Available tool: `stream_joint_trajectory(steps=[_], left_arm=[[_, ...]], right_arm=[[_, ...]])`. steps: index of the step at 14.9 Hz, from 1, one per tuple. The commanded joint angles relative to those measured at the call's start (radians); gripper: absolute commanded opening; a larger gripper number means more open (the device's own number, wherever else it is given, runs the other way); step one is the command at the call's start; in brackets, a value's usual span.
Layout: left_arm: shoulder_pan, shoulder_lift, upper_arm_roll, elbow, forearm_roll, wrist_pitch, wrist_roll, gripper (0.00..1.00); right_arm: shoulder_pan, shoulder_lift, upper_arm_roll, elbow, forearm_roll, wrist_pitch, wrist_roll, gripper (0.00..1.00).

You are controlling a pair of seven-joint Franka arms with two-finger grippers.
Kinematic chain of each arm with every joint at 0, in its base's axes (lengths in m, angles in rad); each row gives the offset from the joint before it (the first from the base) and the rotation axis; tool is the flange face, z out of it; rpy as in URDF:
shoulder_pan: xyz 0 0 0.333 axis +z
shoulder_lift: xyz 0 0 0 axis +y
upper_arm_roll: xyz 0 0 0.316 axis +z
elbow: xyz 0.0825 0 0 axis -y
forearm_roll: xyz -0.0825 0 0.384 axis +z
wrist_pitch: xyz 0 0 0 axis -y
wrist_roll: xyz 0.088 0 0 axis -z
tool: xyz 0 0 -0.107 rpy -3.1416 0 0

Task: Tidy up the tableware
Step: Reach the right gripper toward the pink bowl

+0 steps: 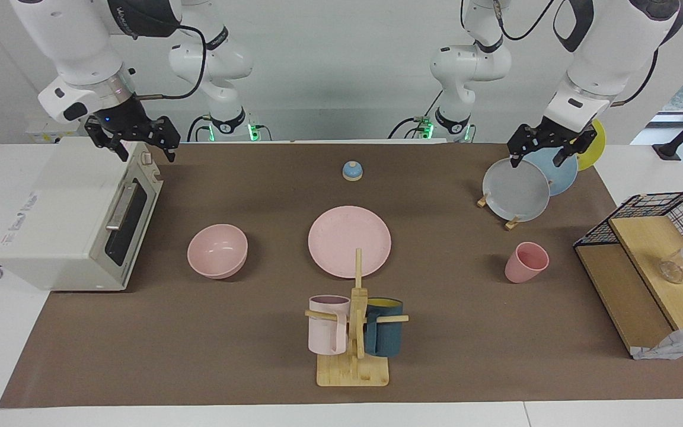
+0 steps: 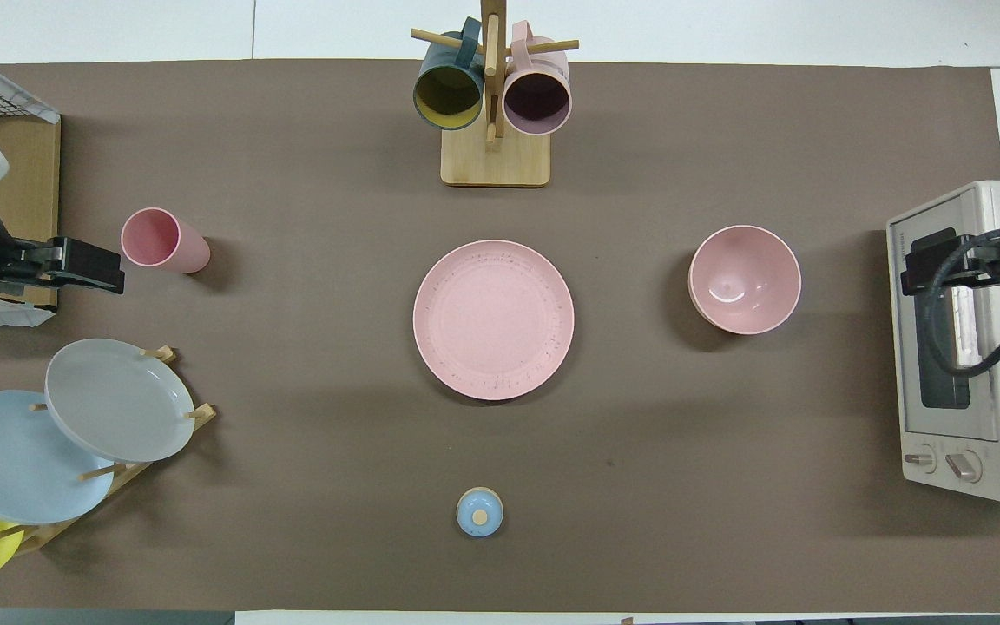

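We see the pink plate mid-table, bowl and cup toward opposite ends. Left gripper (near the cup) and right gripper (over the oven) hang with jaws spread, holding nothing.

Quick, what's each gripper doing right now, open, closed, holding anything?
Left gripper: open, empty, raised near the pink cup.
Right gripper: open, empty, raised over the toaster oven.

Bright, even overhead light, soft shadows on the brown mat, sharp focus throughout.
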Motion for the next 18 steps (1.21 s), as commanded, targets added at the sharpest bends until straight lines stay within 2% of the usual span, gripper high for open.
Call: stream_joint_trajectory(steps=[1, 7, 8, 11, 15, 18], left_arm=[[-0.004, -0.018, 0.006, -0.011, 0.000, -0.010, -0.001, 1.00], [-0.003, -0.016, 0.006, -0.011, 0.000, 0.027, 0.003, 1.00], [-0.003, -0.016, 0.006, -0.011, 0.000, 0.027, 0.003, 1.00], [-0.003, -0.018, 0.006, -0.019, 0.000, 0.024, 0.002, 1.00], [-0.018, -0.018, 0.006, -0.022, 0.000, 0.030, -0.011, 1.00], [-0.020, -0.018, 0.006, -0.024, 0.000, 0.028, -0.011, 1.00]], right_arm=[[-0.007, -0.010, 0.001, -0.006, 0.018, 0.000, -0.032, 1.00], [0.011, -0.031, 0.022, -0.044, 0.037, 0.002, -0.032, 1.00], [0.039, -0.035, 0.024, -0.067, 0.037, 0.070, -0.025, 1.00], [0.106, -0.047, 0.024, -0.231, 0.037, 0.300, 0.010, 1.00], [0.223, 0.072, 0.024, -0.334, 0.035, 0.541, 0.148, 1.00], [0.246, 0.099, 0.024, -0.507, 0.035, 0.796, 0.163, 1.00]])
